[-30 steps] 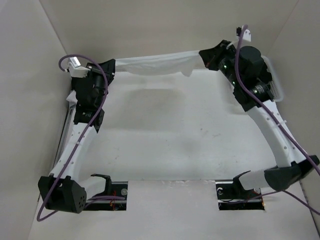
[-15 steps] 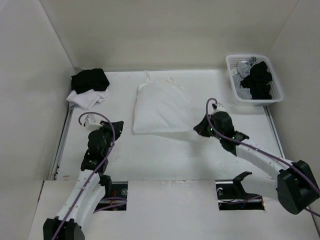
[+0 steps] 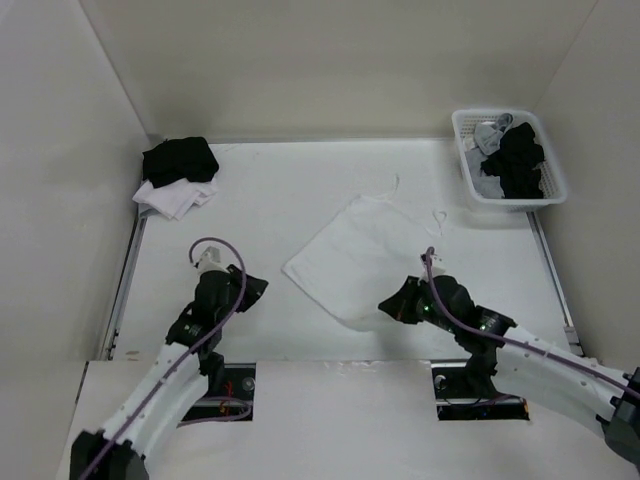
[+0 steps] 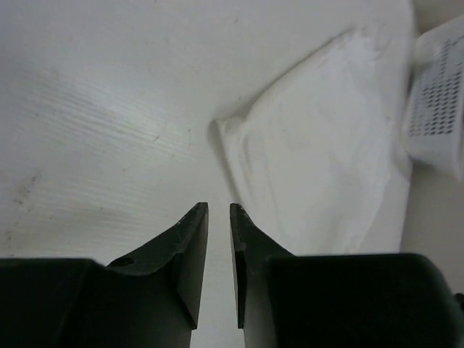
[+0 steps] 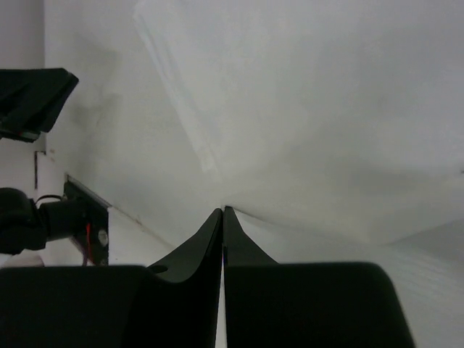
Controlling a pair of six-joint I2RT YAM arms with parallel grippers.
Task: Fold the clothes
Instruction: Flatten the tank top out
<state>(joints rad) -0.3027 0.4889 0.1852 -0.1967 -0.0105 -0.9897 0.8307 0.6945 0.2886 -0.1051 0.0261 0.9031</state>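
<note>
The top [image 3: 365,255] lies a bit right of the middle of the worktop [image 3: 250,200], turned slantwise, and its long way runs from the hem near the arms up to the straps [image 3: 395,185], which point far right at the basket [image 3: 463,150]. The right end effector [image 3: 393,303] looks pinched shut on the near hem corner, and the left end effector [image 3: 258,288] is open just a crack, with nothing in it, aimed at the other hem corner. I think the right one should keep its corner low and flat while the left opens more and grabs its corner, so both can pull the cloth smooth before folding.
</note>
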